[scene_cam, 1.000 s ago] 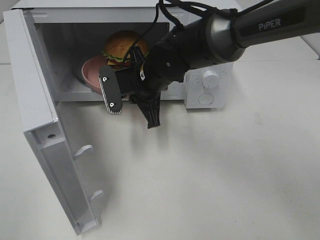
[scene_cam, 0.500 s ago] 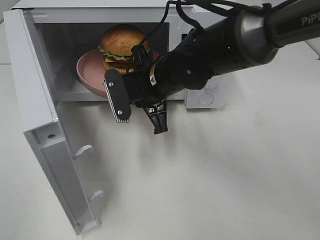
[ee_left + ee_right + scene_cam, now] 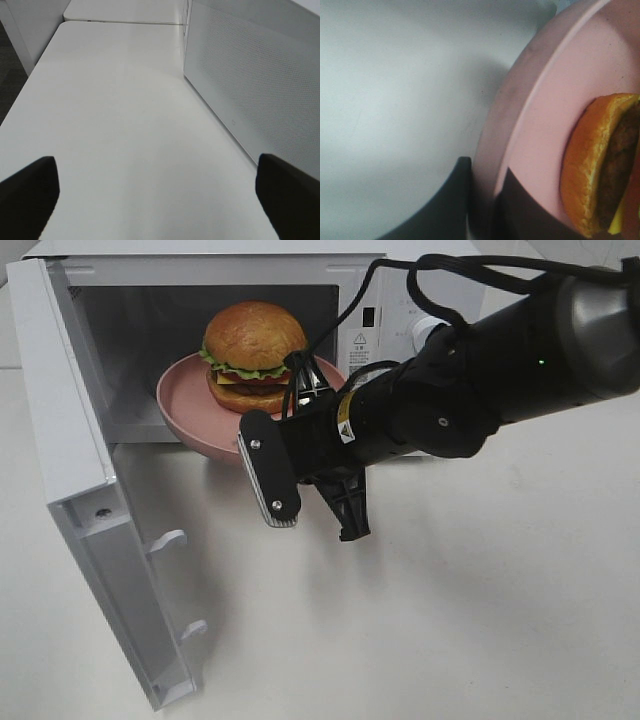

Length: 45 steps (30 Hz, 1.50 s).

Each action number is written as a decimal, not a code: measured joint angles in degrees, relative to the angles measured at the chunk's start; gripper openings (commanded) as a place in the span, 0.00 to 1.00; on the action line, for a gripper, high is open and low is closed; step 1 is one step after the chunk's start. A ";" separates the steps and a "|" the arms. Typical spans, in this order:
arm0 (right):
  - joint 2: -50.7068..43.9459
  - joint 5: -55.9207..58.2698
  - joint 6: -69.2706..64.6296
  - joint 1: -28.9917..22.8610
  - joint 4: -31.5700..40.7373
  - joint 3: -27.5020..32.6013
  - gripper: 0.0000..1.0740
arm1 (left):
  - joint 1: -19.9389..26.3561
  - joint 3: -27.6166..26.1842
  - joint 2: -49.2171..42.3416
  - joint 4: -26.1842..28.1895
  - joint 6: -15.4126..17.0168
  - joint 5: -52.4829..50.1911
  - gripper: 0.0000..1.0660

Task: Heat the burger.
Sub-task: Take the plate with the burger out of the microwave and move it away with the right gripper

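Spreading across the white worktop, the open microwave half-hides its dials behind the right arm, whose tool is clamped on the pink plate's rim, burger atop; the left tool, fingertips cropped, gapes empty.

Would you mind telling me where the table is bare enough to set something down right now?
Bare tabletop runs from the open microwave door rightward, in front of the microwave. It is crowded at the oven mouth: the right pincer grips the pink plate carrying the burger. The left pincer hangs open over more bare table.
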<state>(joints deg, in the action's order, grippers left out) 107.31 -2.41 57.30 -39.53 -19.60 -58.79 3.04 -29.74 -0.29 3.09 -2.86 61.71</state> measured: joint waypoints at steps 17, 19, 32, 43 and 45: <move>-10.66 -2.35 -0.06 0.06 -2.64 13.24 0.00 | 0.00 0.00 0.00 0.00 0.00 0.00 0.94; -12.89 -2.41 -0.06 0.06 -2.64 15.70 0.00 | 0.00 0.00 0.00 0.00 0.00 0.00 0.94; -23.38 -0.06 -0.17 0.06 -2.64 24.29 0.00 | 0.00 0.00 0.00 0.00 0.00 0.00 0.94; -31.68 5.67 -0.23 0.06 -2.64 28.19 0.00 | 0.00 0.00 0.00 0.00 0.00 0.00 0.94; -35.81 7.96 -0.23 0.06 -2.64 29.85 0.00 | 0.00 0.00 0.00 0.00 0.00 0.00 0.94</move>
<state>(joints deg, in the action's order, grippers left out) 71.51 5.56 57.07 -39.48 -22.23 -28.93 3.04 -29.74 -0.29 3.09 -2.86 61.71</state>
